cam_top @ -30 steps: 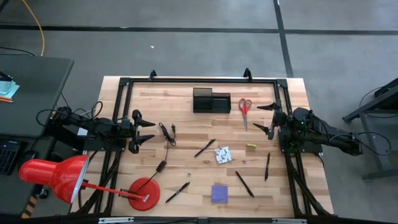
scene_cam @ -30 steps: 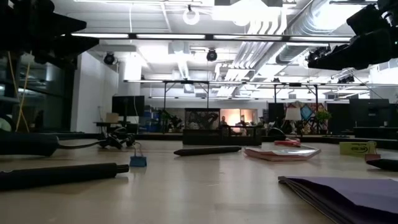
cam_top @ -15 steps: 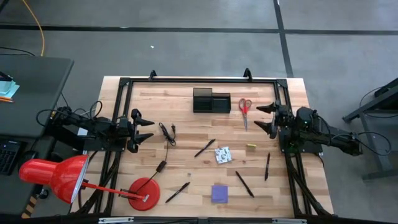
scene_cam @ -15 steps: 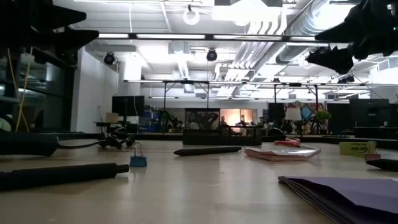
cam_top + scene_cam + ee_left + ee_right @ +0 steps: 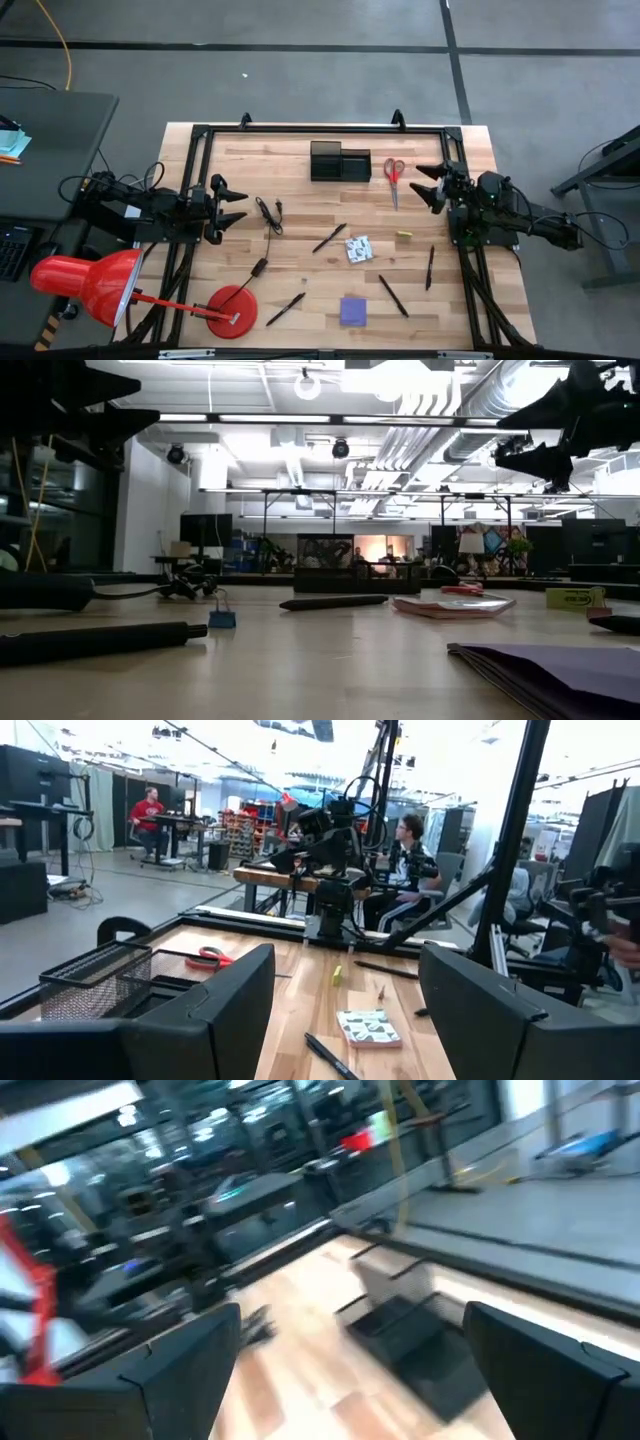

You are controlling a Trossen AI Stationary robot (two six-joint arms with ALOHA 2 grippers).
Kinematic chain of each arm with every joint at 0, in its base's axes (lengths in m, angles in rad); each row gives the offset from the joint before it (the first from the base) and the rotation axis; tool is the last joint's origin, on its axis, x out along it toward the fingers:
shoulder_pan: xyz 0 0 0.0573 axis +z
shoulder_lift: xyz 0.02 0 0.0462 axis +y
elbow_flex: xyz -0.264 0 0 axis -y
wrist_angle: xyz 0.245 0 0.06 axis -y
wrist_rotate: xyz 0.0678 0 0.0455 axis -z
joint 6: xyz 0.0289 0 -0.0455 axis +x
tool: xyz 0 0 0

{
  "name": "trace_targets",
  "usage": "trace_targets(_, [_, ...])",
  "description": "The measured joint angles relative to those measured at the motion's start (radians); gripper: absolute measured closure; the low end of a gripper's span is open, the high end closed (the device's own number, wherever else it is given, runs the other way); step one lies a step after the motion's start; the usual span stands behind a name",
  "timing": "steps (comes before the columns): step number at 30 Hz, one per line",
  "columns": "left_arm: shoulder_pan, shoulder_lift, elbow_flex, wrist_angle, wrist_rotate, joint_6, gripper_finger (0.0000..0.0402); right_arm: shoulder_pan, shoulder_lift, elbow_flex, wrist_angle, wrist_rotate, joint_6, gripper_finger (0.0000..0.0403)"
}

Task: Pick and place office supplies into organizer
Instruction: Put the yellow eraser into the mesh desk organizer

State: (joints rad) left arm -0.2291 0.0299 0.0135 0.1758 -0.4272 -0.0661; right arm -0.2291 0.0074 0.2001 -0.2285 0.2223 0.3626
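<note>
Sitting near the far edge of the wooden tabletop [image 5: 300,165], the black organizer [image 5: 339,162] holds nothing that can be seen in its cup or tray. Red-handled scissors [image 5: 394,178] lie just beside it on the right. Pens [image 5: 329,238], a patterned packet [image 5: 358,249], a tiny yellow piece [image 5: 403,236] and a purple sticky-note pad [image 5: 353,311] lie scattered over the middle and near side. A red lamp [image 5: 95,285] stands at the near left corner. The left hand [image 5: 236,209] hovers at the left edge, fingers spread, empty. The right hand [image 5: 432,184] hovers at the right edge near the scissors, fingers spread, empty.
</note>
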Motion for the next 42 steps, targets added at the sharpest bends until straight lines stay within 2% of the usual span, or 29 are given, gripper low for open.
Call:
trace_targets(3, [0.000,0.001,0.000,-0.025,0.000,-0.019,0.0169,0.000,0.000,0.000,-0.003,0.176,0.064,0.0025])
trace_targets(5, [0.000,0.000,0.000,-0.031,0.000,-0.018,0.0169,-0.001,0.000,0.000,-0.027,0.237,0.109,0.0025])
trace_targets(9, [0.000,0.000,0.000,-0.043,0.000,-0.018,0.0169,0.000,0.000,-0.001,-0.067,0.249,0.124,0.0025])
trace_targets(15, [0.000,0.000,0.000,-0.049,0.000,-0.018,0.0169,0.000,0.000,-0.001,-0.184,0.252,0.235,0.0025])
trace_targets(21, [0.000,0.000,0.000,-0.064,0.000,-0.018,0.0169,0.000,0.011,-0.001,-0.210,0.074,0.247,0.0025])
trace_targets(22, [0.000,0.000,0.000,-0.066,0.000,-0.018,0.0169,0.000,0.013,-0.001,-0.213,0.070,0.252,0.0025])
trace_targets(25, [0.000,0.000,0.000,-0.076,-0.003,-0.018,0.0169,0.000,0.013,-0.001,-0.210,0.183,0.249,0.0025])
trace_targets(26, [0.000,0.001,0.000,-0.076,-0.004,-0.018,0.0169,-0.002,0.018,-0.001,-0.217,0.172,0.249,0.0025])
trace_targets(31, [0.000,0.001,0.000,-0.080,-0.004,-0.011,0.0169,0.013,0.062,-0.001,-0.212,-0.090,0.290,0.0033])
trace_targets(42, [0.000,0.001,0.000,-0.084,-0.004,-0.017,0.0169,0.120,0.294,-0.001,-0.137,-0.233,0.296,0.0061])
